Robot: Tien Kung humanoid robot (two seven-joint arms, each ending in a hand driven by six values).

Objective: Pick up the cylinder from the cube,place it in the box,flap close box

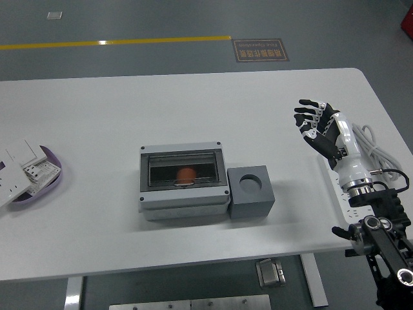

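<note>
A grey box (184, 182) sits mid-table with its clear flap shut. An orange cylinder (185, 174) lies inside, seen through the flap. A grey cube (251, 191) with an empty round hole on top stands against the box's right side. My right hand (316, 123) is raised at the table's right side, fingers spread, holding nothing, well clear of the cube. My left arm is out of view.
A purple tray (50, 183) with white switch plates sits at the left edge. A white power strip (345, 200) and coiled cable (374, 145) lie at the right, under my right arm. No person is in view.
</note>
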